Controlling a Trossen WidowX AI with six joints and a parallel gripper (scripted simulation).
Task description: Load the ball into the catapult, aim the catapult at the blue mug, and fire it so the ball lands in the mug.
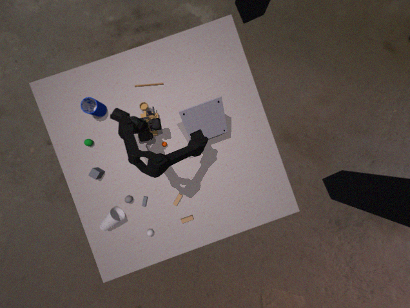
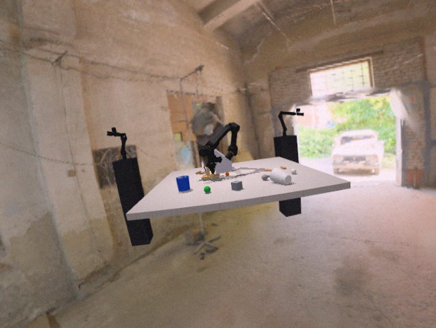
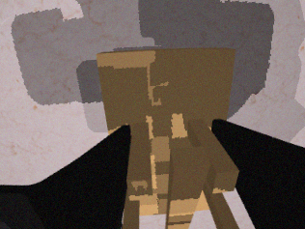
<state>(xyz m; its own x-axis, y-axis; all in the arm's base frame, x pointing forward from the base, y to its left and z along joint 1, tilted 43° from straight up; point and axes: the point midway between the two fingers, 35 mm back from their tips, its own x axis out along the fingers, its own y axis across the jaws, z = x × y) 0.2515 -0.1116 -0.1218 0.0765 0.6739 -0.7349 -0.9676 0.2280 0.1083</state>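
Currently, the gripper pinches the catapult; from the catapult, the mug stands beyond its round cup, off to one side, the orange ball near its opposite end.

The top view looks down from high above the worktop, taking in its whole surface, which sits turned in the picture. The exterior view stands well back and slightly above, facing across the worktop toward a wall and a bright doorway; both share the blue mug and arm. The wrist view is closest, peering between the jaws at the wooden catapult.
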